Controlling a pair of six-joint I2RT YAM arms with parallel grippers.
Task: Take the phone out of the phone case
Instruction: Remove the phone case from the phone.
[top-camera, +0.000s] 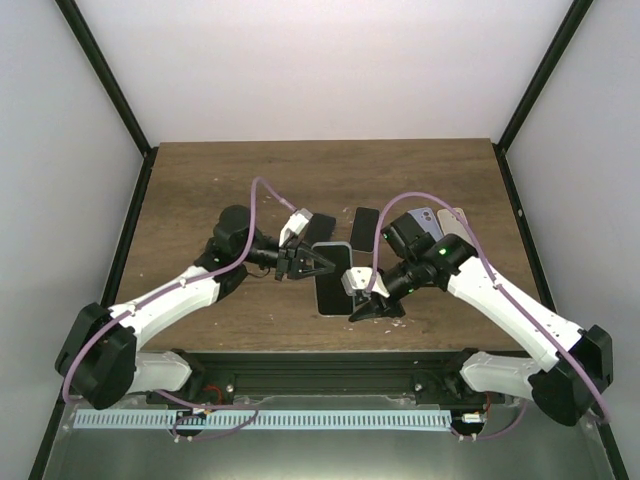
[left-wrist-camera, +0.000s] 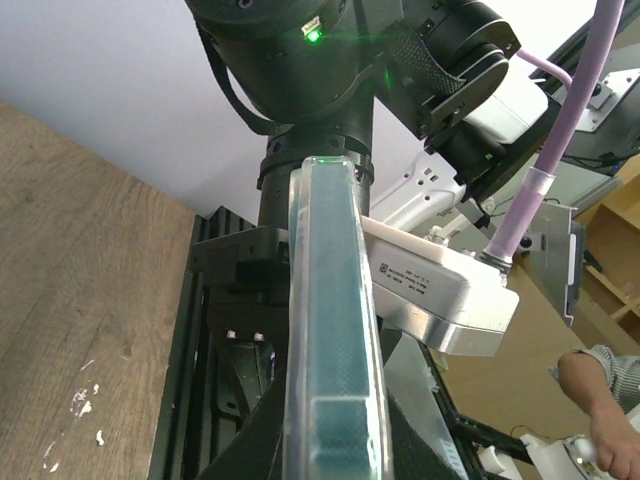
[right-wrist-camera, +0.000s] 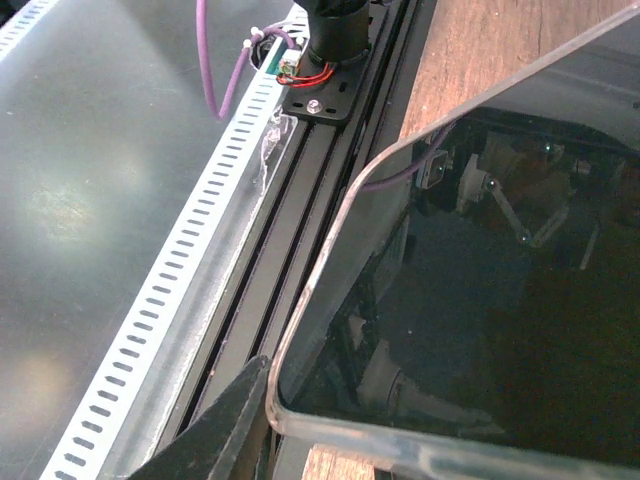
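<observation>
The phone (top-camera: 333, 282), dark-screened in a clear case, is at the table's middle front. My left gripper (top-camera: 308, 263) is shut on its far left edge. In the left wrist view the phone (left-wrist-camera: 335, 330) runs edge-on between my two black fingers (left-wrist-camera: 235, 445). My right gripper (top-camera: 373, 307) is at the phone's near right corner and looks open. In the right wrist view one black finger (right-wrist-camera: 222, 430) touches the outside of the clear case rim (right-wrist-camera: 330, 270) at its corner, and the other finger is hidden behind the phone's dark screen (right-wrist-camera: 500, 300).
A black phone or case (top-camera: 365, 224), a purple phone (top-camera: 428, 217) and another pale one (top-camera: 457, 219) lie at the back right, behind my right arm. The black frame rail (top-camera: 320, 362) runs along the table's near edge, in front of the phone.
</observation>
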